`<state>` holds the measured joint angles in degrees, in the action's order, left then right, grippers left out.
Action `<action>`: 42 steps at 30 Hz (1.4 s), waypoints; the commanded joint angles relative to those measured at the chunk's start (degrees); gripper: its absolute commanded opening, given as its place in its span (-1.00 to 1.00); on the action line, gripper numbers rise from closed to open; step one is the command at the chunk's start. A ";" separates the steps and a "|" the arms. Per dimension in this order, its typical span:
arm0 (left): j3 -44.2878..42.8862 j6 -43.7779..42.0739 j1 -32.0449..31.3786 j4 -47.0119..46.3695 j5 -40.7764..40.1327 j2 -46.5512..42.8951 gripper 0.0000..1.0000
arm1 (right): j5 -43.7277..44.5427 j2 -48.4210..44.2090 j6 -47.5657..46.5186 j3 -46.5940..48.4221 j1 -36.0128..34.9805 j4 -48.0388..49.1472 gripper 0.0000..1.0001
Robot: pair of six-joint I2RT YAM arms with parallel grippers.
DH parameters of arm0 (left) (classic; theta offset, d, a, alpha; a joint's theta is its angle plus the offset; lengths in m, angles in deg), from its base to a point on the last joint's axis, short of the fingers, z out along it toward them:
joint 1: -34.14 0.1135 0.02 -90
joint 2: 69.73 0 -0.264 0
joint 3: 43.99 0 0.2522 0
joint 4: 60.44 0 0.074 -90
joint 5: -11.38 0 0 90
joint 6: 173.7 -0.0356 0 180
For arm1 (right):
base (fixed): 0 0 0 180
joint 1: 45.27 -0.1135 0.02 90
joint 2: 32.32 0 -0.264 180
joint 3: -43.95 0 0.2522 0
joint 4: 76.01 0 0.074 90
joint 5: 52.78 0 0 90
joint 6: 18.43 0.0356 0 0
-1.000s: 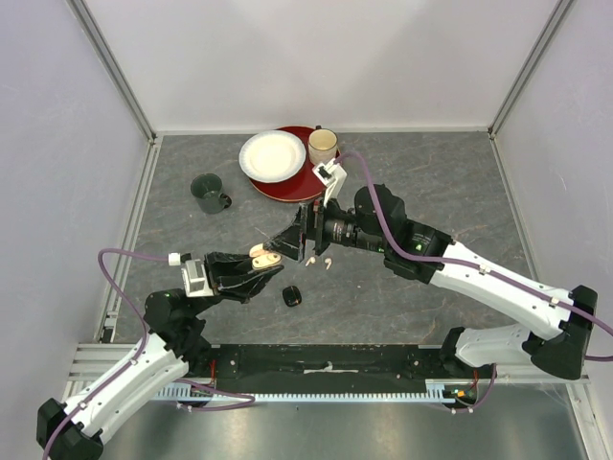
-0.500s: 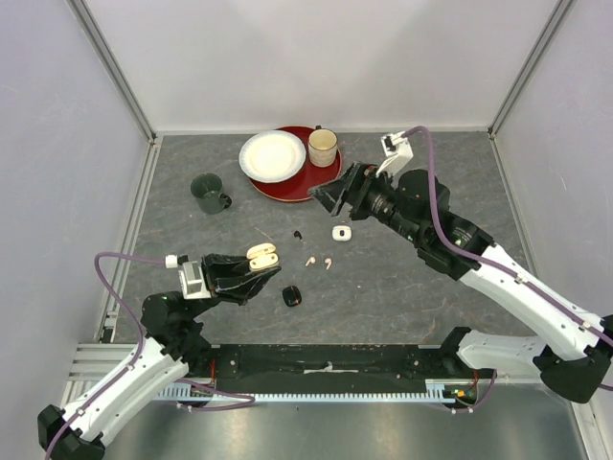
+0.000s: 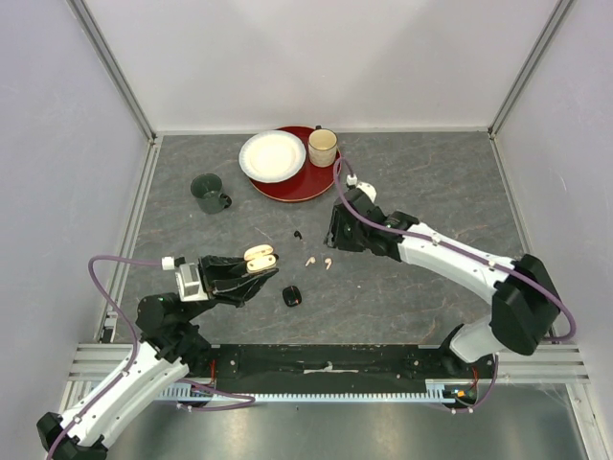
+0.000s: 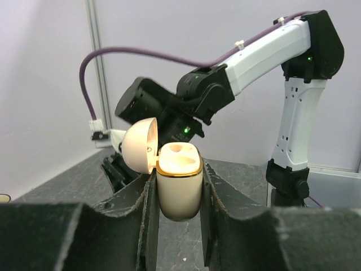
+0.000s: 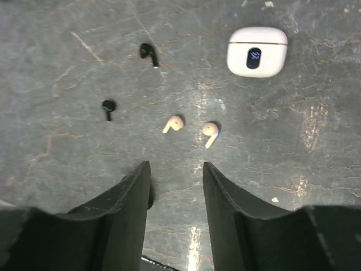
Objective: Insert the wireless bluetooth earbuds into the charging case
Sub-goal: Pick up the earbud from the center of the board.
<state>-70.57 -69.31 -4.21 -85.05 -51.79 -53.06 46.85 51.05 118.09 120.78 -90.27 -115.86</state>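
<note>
Landmark: red plate (image 3: 287, 182), far side of the counter (image 3: 431, 182)

1. White plate (image 3: 272, 155): lies on the red plate's left part, overlapping its rim
2. Cup (image 3: 323, 147): upright on the red plate's right rim; contents cannot be made out
3. Green mug (image 3: 208, 192): upright on the counter, left of the red plate and apart from it; interior too dark to read
4. Pinkish-beige case (image 4: 179, 164): lid hinged open, raised off the counter, nearer the arm bases than the red plate and to its left; the two wells in view are bare. The left hand (image 4: 177, 175) is clamped on its sides
5. White case (image 5: 257, 52): lid down, flat on the counter on the red plate's near side; contents hidden; covered by the right arm in the top view
6. Black case (image 3: 291, 296): on the counter, well to the near side of the red plate; too small to tell its lid
7. Pinkish-beige earbuds (image 5: 174, 123) (image 5: 211, 132) and black earbuds (image 5: 148, 53) (image 5: 107, 106): loose on the counter, near side of the red plate, outside every case
8. Right hand (image 5: 175, 192): pointing down above these earbuds, fingers partly apart, holding nothing
</note>
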 commanded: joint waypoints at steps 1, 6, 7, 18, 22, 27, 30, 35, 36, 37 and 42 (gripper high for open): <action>-2.56 -2.79 -0.15 1.63 -1.08 -1.55 -0.96 | 3.54 3.54 2.17 -0.49 -0.09 -0.54 -0.05; -3.00 -3.76 -0.15 3.65 -1.25 -2.78 -0.95 | 2.94 8.72 2.52 -0.31 -0.10 0.94 -0.09; -3.00 -3.85 -0.06 4.09 -1.25 -3.04 -0.95 | 2.94 9.43 2.52 -0.14 -0.18 1.21 -0.10; -3.44 -4.99 -0.06 6.38 -2.04 -4.18 -0.95 | 3.55 17.35 2.61 2.76 -0.80 2.27 -0.14; -3.44 -4.99 -0.06 6.64 -2.04 -4.18 -0.95 | 3.91 18.84 2.78 3.64 -1.50 2.70 -0.14; -3.35 -4.90 -0.15 6.99 -2.22 -4.54 -0.95 | 4.52 20.60 2.70 4.43 -1.85 2.62 -0.11; -3.35 -4.99 -0.06 7.08 -2.40 -4.45 -0.95 | 4.70 21.30 2.70 4.87 -1.77 2.71 -0.10; -3.35 -5.08 -0.06 7.08 -2.40 -4.27 -0.95 | 6.36 21.83 2.87 4.78 -2.03 2.36 -0.11; -3.35 -5.08 -0.06 7.08 -2.48 -4.27 -0.95 | 6.37 21.92 2.87 4.70 -2.12 2.27 -0.10; -3.35 -4.99 -0.06 7.08 -2.48 -4.19 -0.95 | 6.37 22.18 2.79 4.78 -2.12 2.35 -0.11; -3.35 -4.90 -0.15 7.08 -2.40 -4.19 -0.95 | 6.55 22.97 2.70 4.96 -2.38 2.36 -0.14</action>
<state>-71.97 -72.28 -4.23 -76.97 -53.06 -57.10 51.68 72.86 120.06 123.45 -92.10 -114.05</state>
